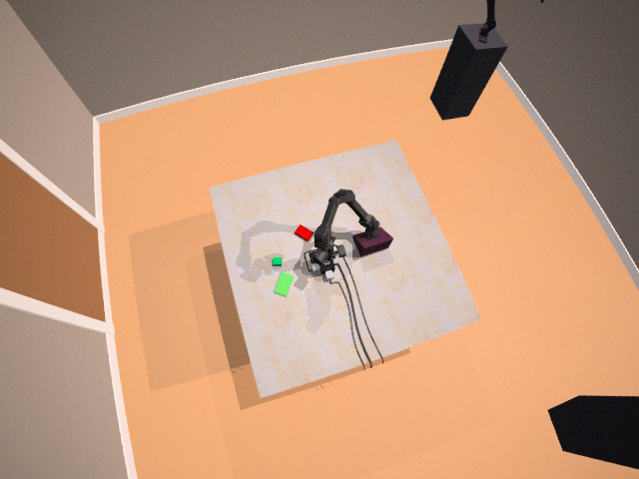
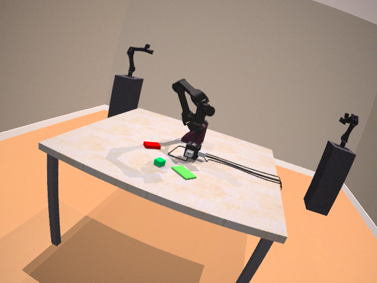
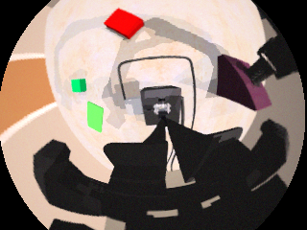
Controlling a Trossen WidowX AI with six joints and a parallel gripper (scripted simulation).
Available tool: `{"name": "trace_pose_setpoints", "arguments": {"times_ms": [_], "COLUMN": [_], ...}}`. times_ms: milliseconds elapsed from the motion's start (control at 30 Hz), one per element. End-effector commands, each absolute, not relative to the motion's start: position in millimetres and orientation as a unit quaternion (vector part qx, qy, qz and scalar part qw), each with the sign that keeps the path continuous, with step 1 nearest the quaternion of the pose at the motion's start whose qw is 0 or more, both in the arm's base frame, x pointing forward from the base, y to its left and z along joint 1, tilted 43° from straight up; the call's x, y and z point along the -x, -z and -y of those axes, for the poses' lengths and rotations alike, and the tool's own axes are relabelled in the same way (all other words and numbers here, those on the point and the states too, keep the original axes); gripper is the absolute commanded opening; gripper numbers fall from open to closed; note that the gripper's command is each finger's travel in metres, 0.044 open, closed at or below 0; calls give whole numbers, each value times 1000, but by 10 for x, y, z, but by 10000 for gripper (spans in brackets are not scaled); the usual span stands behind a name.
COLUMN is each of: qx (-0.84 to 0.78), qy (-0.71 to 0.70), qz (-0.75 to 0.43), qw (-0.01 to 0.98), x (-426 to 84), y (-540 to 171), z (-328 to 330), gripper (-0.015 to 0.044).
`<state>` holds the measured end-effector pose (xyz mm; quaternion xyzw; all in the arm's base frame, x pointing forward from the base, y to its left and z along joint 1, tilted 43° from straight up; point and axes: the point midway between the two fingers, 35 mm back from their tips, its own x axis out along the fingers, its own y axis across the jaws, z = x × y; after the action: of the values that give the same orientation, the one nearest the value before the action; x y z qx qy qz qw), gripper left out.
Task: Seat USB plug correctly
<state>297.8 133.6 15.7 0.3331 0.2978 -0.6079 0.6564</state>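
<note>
1. Gripping something narrow, the hand (image 1: 325,251) (image 2: 195,140) (image 3: 164,122) has its fingers almost together; we take it to be the USB plug (image 3: 162,114), held at its body so its metal end stays free.
2. We find that plug over the top of the power cube (image 1: 325,264) (image 2: 191,149) (image 3: 149,115), about mid-desk (image 1: 412,303) (image 2: 91,135). The fingers cover much of it, so we cannot tell its depth or which way round it faces.
3. The arm reaches down from above, which we judge suits a top socket: a straight pull frees the plug, a half turn corrects it, and a straight push seats it.
4. A thin cable (image 1: 306,258) (image 2: 177,157) (image 3: 155,57) loops around the cube; we would leave it slack, as a snag could drag the cube or twist the plug.
5. In the exterior view, the red block (image 1: 304,233) (image 2: 151,145) (image 3: 124,23) lies left, with the green cube (image 1: 277,260) (image 2: 159,161) (image 3: 79,85) and light green slab (image 1: 283,283) (image 2: 183,172) (image 3: 95,116) nearer; lifting before swinging should spare them.
</note>
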Motion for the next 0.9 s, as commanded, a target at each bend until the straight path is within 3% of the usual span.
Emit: {"name": "trace_pose_setpoints", "arguments": {"times_ms": [0,867], "qx": [-330,-330], "qy": [609,609], "qz": [-300,-300], "qw": [656,656], "x": [-2964,-2967], "y": [-141,-118], "z": [-1322,-1301], "gripper": [0,0]}}
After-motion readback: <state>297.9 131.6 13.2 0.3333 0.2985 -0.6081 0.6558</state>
